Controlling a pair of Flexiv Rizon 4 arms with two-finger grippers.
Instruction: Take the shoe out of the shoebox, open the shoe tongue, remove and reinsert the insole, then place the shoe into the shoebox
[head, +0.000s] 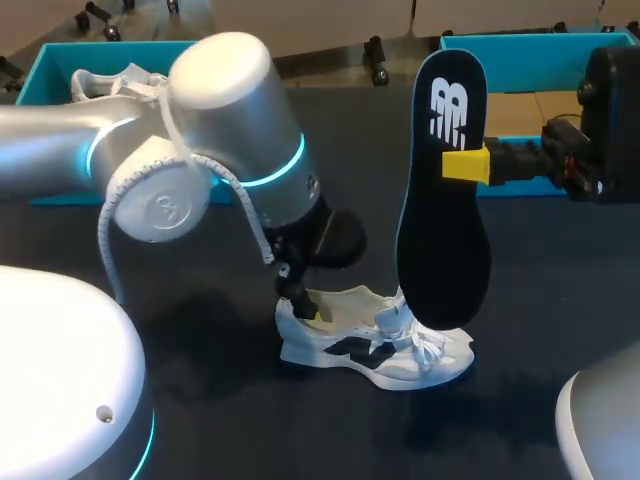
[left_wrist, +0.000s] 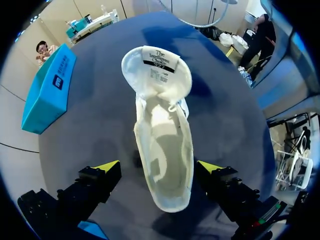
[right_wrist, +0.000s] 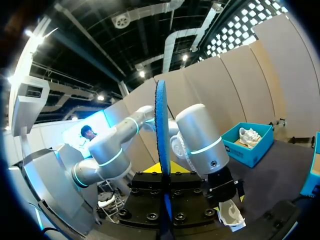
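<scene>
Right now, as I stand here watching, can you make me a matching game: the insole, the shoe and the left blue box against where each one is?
Things:
1. insole
2. shoe
3. left shoebox

Places:
A. standing on the table, between the open fingers of the left gripper
B. at the back left, with a second shoe inside
C. upright in the air, clamped by the right gripper

Pairs: 1-C, 2-A, 3-B
</scene>
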